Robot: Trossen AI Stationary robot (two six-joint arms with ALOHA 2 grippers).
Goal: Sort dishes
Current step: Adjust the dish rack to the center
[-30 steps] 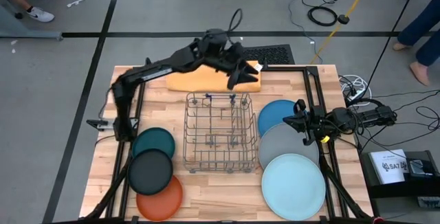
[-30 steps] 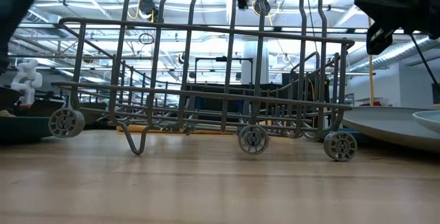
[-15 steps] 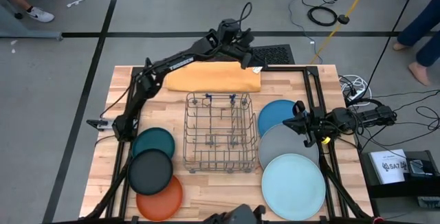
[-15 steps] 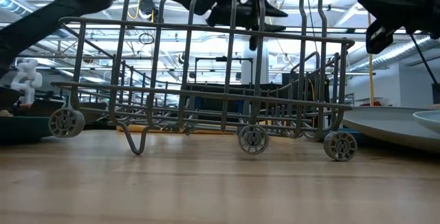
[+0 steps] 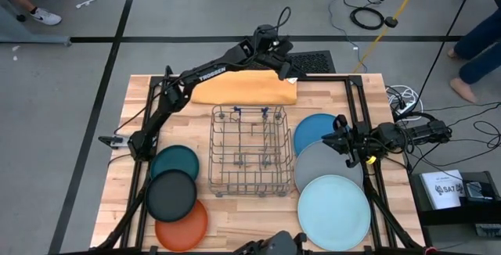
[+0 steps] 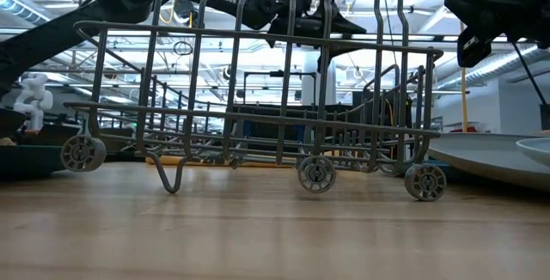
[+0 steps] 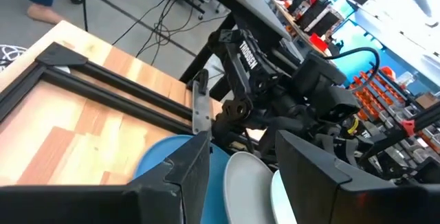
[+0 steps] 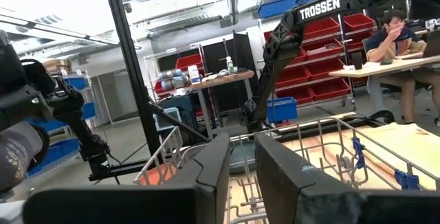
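Observation:
Three larger plates lie overlapping at the table's right: medium blue [image 5: 313, 132], grey [image 5: 325, 165] and light blue [image 5: 334, 212]. Three smaller ones lie overlapping at the left: dark teal [image 5: 175, 161], black [image 5: 171, 195] and orange [image 5: 184, 226]. My left gripper [image 5: 283, 73] is open and empty. It is held high over the far right end of the folded orange-yellow cloth [image 5: 239, 91], and its wrist view [image 7: 244, 176] looks toward the right-hand plates [image 7: 242, 183]. My right gripper [image 5: 344, 142] hangs over the medium blue and grey plates with a narrow gap between its fingers [image 8: 242, 169]. It is empty.
An empty metal wire rack [image 5: 250, 152] stands on small wheels at the table's middle, between the two plate groups. Black frame rails [image 5: 356, 102] run along the table's sides. A black mat [image 5: 311, 61] lies beyond the far edge. Cables and a person's legs [image 5: 473, 44] are at the right.
My left arm has stretched out and carried its gripper from above the cloth's right part toward the table's far edge and a little right. The cloth, the rack and the plates lie as before.

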